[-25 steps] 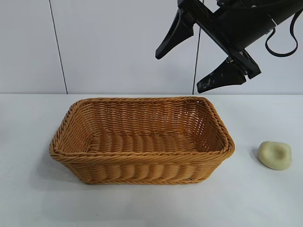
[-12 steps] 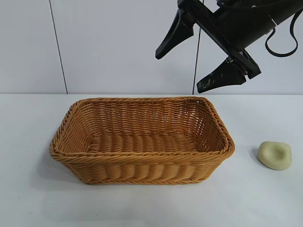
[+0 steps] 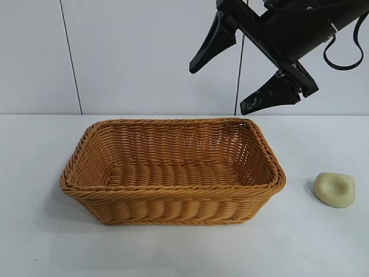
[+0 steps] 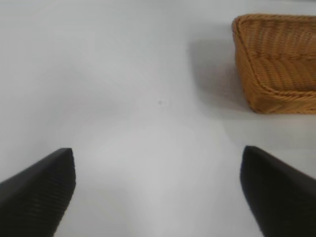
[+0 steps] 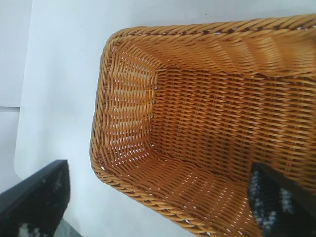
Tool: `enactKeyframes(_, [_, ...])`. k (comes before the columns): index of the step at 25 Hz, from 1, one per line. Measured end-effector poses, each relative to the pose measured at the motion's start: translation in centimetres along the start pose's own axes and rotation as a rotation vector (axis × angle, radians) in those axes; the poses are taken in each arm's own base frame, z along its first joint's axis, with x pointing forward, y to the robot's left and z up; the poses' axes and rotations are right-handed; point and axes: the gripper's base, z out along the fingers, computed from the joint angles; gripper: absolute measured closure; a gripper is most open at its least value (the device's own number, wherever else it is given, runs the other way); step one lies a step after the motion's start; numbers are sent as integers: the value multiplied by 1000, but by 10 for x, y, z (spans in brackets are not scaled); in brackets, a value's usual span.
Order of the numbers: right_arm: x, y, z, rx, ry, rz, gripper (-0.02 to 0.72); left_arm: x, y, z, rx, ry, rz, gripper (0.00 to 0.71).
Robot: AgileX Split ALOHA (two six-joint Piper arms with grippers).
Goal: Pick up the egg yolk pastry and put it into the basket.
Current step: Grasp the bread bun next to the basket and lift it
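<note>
The right pincer [image 3: 247, 83] is hanging high above the far right corner of the basket [image 3: 173, 202], its jaws standing wide and holding nothing. The left pincer [image 4: 158, 192] is likewise spread wide and empty, looking down on bare surface [image 4: 123, 74] off one end of the basket; it is not showing in the exterior view.

Nearest the camera in the exterior view, the white surface is lying bare in front of the basket. Next comes the basket, sitting at the middle with nothing inside it; the right wrist view is showing only woven floor. Level with its near right corner, and clear of its wall, the egg yolk pastry [image 3: 334, 189] is resting on the surface by itself, dented face turned upward. Farther back, the right pincer is hovering against the pale wall.

The pastry is probably light and soft, likely to crumble or squash under a hard pinch, and its matte skin should not be slipping much. The best hold is likely across its rounded flanks, jaws straddling the middle and closing gently, not pressing into the dent.
</note>
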Motion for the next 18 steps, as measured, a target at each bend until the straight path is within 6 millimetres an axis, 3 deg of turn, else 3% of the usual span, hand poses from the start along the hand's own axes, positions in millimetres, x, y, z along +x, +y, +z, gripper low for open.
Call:
enactKeyframes(5, [-5, -4, -6, 110, 13, -52, 8, 1, 0, -1, -1, -7, 0, 62])
enactKeyframes(10, [-14, -15, -22, 359, 56, -114, 8, 1, 0, -1, -1, -7, 0, 62])
enactKeyframes(18, [-24, -72, -54, 541, 63, 9, 8, 1, 0, -1, -2, -7, 1, 62])
